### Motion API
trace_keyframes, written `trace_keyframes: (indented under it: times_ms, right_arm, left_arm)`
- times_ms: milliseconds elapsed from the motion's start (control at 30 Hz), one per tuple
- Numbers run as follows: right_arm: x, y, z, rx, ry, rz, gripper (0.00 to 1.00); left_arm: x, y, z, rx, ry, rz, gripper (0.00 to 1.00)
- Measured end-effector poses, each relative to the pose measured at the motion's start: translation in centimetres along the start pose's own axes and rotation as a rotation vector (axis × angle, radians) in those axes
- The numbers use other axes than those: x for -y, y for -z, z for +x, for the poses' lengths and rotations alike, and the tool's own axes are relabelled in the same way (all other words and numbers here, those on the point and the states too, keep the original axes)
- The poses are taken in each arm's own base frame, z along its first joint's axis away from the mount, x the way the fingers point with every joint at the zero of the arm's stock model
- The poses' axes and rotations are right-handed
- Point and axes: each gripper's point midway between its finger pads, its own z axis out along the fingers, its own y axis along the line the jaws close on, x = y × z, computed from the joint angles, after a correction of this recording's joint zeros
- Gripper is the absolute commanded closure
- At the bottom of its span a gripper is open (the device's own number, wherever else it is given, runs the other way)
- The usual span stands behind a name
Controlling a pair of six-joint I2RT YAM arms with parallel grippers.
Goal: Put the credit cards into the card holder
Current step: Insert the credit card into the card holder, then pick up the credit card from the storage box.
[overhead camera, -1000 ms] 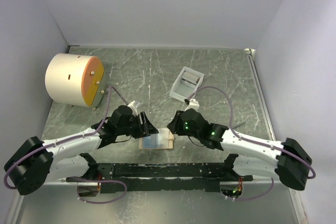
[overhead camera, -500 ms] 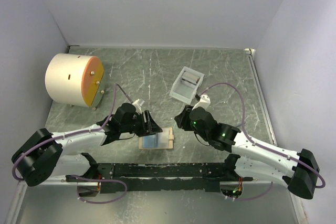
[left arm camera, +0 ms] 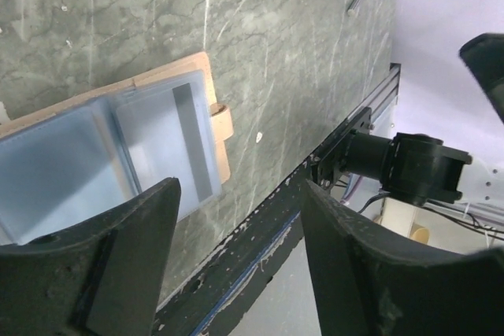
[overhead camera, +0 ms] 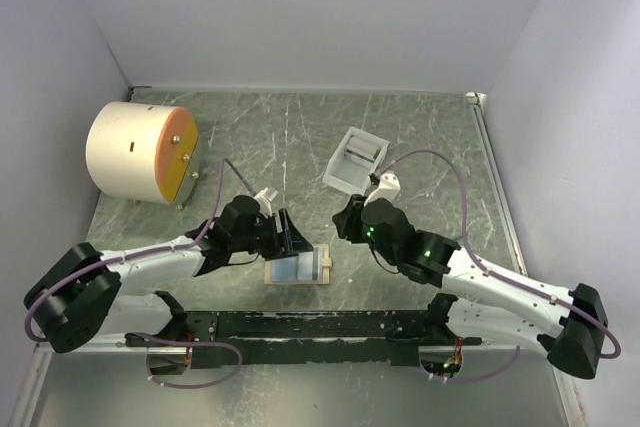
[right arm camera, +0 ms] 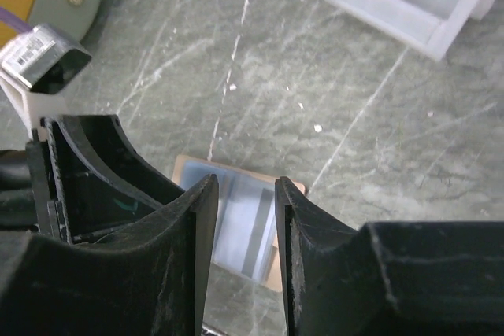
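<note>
Now the left pincer [left arm camera: 240, 186] is spread wide, the right pincer [right arm camera: 246, 194] a little, both empty beside the open tan-and-blue wallet [left arm camera: 118, 155].

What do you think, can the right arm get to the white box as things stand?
Probably yes. The right gripper hangs open just short of the white box, only bare table between them; the left gripper sits aside by the wallet.
</note>
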Motion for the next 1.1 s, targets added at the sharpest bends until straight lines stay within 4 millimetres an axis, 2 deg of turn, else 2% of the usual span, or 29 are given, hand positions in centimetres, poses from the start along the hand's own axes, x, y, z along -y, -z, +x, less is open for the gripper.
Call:
trace_keyframes:
  times_ms: [67, 133, 300, 367, 433, 567, 733, 867, 967, 1100]
  right_arm:
    - [-0.4, 0.0, -1.1, 0.024, 0.031, -0.001, 0.61]
    - [-0.9, -0.2, -2.2, 0.042, 0.077, 0.005, 0.60]
    - [-2.2, -2.5, -5.2, 0.029, 0.197, 0.037, 0.59]
    - [-2.1, -3.6, -6.5, 0.031, 0.232, 0.052, 0.58]
    - [-0.9, -4.9, -7.7, 0.029, 0.265, 0.079, 0.58]
    - [2.9, -8.2, -9.8, -0.013, 0.348, 0.178, 0.54]
    - [5.5, -12.7, -11.8, -0.070, 0.514, 0.250, 0.48]
    - [7.3, -15.8, -12.2, -0.128, 0.638, 0.280, 0.47]
    - [9.0, -17.7, -12.3, -0.177, 0.727, 0.307, 0.51]
    - [11.1, -18.6, -11.4, -0.250, 0.852, 0.327, 0.52]
  left_arm:
    - [0.3, 0.3, -0.2, 0.010, -0.007, 0.006, 0.16]
    - [0.6, 0.9, -0.5, 0.031, -0.020, 0.008, 0.11]
    - [1.1, 3.0, -1.7, 0.117, -0.064, -0.015, 0.08]
    - [1.1, 4.1, -2.3, 0.159, -0.082, -0.038, 0.09]
    - [1.0, 5.3, -2.9, 0.196, -0.101, -0.070, 0.10]
    - [0.7, 7.4, -3.6, 0.250, -0.140, -0.129, 0.10]
    - [0.5, 10.1, -4.4, 0.300, -0.194, -0.200, 0.08]
    - [0.7, 11.8, -5.0, 0.340, -0.229, -0.224, 0.09]
    - [0.3, 12.3, -4.8, 0.338, -0.238, -0.245, 0.10]
    - [-0.1, 12.8, -4.6, 0.339, -0.237, -0.262, 0.09]
